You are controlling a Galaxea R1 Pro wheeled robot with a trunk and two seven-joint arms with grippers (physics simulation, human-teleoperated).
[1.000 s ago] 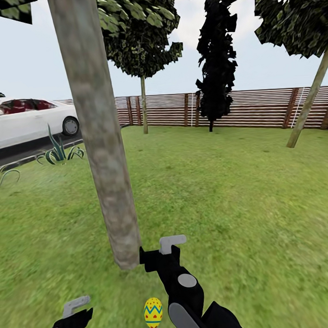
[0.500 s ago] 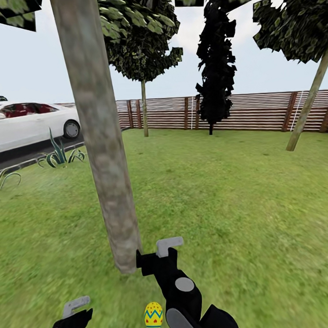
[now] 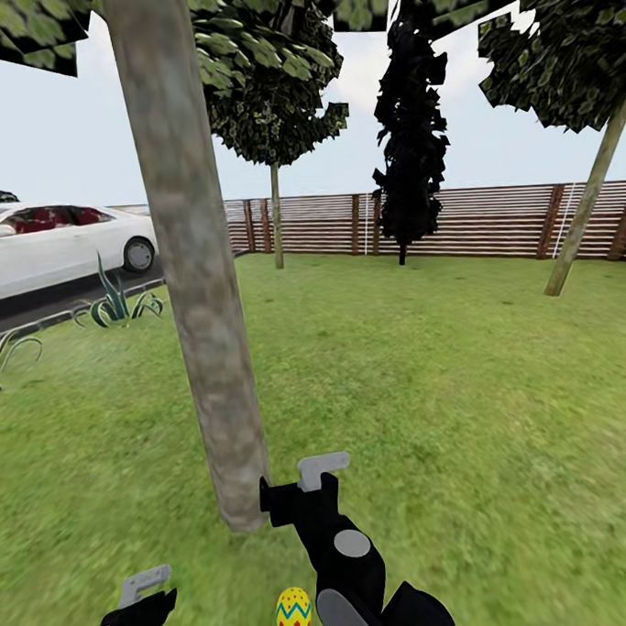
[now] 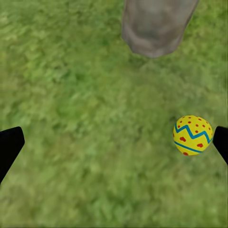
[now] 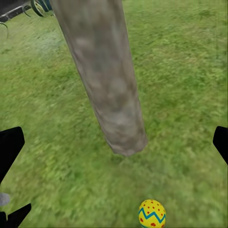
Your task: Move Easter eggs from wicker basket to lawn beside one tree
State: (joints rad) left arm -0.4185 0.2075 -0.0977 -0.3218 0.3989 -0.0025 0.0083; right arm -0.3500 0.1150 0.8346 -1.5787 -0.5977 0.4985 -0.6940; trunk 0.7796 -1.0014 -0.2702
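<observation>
Nothing but the camera has shifted; both arms hold as before.
One Easter egg (image 3: 294, 615) lies on the lawn (image 3: 464, 388) near the tree (image 3: 197, 291); left gripper (image 4: 114, 142) and right gripper (image 5: 114, 142) gape wide, empty.

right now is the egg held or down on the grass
Down on the grass: the egg lies free near the trunk, with no fingers around it.

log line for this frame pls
stage: egg drop-off | Easter egg: on lawn beside tree | left gripper: open, empty | right gripper: open, empty
</observation>
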